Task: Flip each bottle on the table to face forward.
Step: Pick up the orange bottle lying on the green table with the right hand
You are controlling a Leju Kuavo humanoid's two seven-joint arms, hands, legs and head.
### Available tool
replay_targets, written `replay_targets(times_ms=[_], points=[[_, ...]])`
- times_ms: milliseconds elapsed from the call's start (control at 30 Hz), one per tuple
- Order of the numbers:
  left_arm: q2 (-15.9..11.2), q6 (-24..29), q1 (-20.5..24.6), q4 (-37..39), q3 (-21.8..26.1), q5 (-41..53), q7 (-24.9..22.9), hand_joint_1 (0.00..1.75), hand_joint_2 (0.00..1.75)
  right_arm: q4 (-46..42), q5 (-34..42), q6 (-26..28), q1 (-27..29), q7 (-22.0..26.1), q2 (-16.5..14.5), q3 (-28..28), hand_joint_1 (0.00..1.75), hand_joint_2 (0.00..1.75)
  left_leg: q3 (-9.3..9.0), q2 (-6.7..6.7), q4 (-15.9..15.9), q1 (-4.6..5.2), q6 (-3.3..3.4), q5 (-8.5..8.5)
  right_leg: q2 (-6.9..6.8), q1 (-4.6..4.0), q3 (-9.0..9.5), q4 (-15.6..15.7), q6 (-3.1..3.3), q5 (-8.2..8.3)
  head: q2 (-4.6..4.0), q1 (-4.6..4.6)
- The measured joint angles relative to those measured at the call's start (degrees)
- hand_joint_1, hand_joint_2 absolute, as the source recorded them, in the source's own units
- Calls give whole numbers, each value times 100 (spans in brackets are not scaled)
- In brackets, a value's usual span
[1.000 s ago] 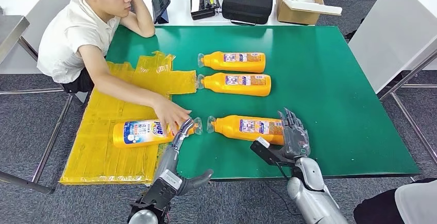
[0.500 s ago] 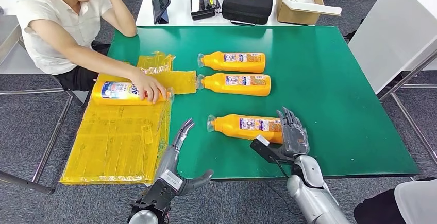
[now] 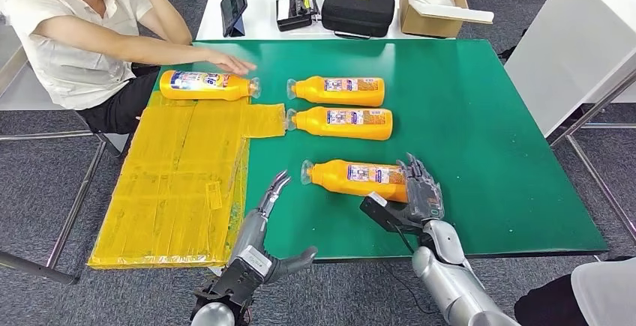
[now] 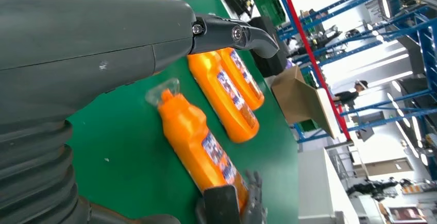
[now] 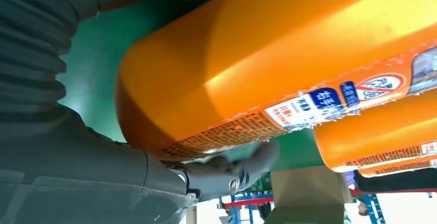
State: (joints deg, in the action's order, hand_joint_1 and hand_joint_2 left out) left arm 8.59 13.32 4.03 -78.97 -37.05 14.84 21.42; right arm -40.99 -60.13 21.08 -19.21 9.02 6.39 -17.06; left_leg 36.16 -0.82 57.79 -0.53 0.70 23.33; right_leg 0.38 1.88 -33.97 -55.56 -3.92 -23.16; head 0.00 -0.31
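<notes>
Head view: in the last second the person [image 3: 82, 37] has carried the blue-label bottle [image 3: 206, 85] away from just ahead of the left hand [image 3: 264, 210] and now lies it at the far edge of the table [image 3: 487, 116], well beyond that hand's fingertips, next to the two far bottles [image 3: 341, 105]. That one now shows its front label, so it looks finished and handed off. The left hand has stayed where it was, fingers loosely spread over the green surface beside the yellow bags [image 3: 180, 176], holding nothing.

The right hand [image 3: 420, 191] has edged in a little on the near bottle [image 3: 356, 177]. Its fingers stand against the bottle's base end, with the cap pointing away toward the left hand. In the right wrist view the thumb and a dark finger [image 5: 247, 165] lie close along the orange body [image 5: 268, 54]; I cannot tell whether they are actually clamped on it or only touching.

The near bottle lies flat with its small-print back label up, as do the two beyond it. So, by my reading, three remain to be turned, and the near one is next, probably needing a firmer wrap before it can be rolled.
</notes>
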Motion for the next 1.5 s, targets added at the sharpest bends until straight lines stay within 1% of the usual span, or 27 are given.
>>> replay_targets(times_ms=[300, 600, 933, 1000, 1067, 1267, 1367, 1500], points=[[27, -34, 168, 143, -22, -133, 103, 0, 175, 598, 115, -82, -423, 69, 1, 1, 175, 175, -32, 25, 0, 0, 1, -1, 8, 0, 20, 2, 0, 4, 0, 0], [35, -47, 224, 233, -24, -204, 131, 0, 175, 832, 173, -114, -563, 70, -2, -1, 175, 175, -46, 26, 0, 0, 2, 0, 9, -1, 33, 2, 1, 4, 0, 0], [42, -113, 245, 307, -21, -467, 206, 0, 175, 1038, 238, -289, -720, 145, 3, 2, 175, 175, -83, 28, 0, 0, -2, 16, 15, -1, 13, 4, 5, -6, 0, 0], [61, -145, 241, 313, -12, -703, 248, 0, 175, 1045, 348, -287, -714, 275, 2, 10, 175, 175, -82, 28, 0, 0, -2, 14, 15, -1, 23, 4, 1, -2, 0, 0], [103, -201, 224, 313, 17, -1132, 262, 0, 175, 1038, 494, -231, -681, 453, 1, 39, 175, 175, -81, 28, 0, 0, 0, 10, 15, -1, 52, 4, -1, 1, 0, 1], [199, -663, 106, 250, 262, -3079, 27, 0, 175, 673, 880, 209, -336, 1007, -54, 96, 175, 175, -63, 22, 0, 0, 3, 7, 13, -3, 66, 1, -2, 1, 0, 0], [222, -826, 41, 212, 390, -3839, -73, 0, 175, 347, 1142, 264, -128, 1233, -147, 97, 175, 175, -44, 23, -1, -2, 2, 7, 13, -5, 46, 0, -2, 0, 0, -1], [226, -902, 1, 199, 486, -4225, -126, 0, 175, -28, 1428, 140, 78, 1388, -252, 86, 175, 175, -20, 20, -1, -4, 2, 5, 12, -5, 24, -1, -2, 0, 0, 0]])
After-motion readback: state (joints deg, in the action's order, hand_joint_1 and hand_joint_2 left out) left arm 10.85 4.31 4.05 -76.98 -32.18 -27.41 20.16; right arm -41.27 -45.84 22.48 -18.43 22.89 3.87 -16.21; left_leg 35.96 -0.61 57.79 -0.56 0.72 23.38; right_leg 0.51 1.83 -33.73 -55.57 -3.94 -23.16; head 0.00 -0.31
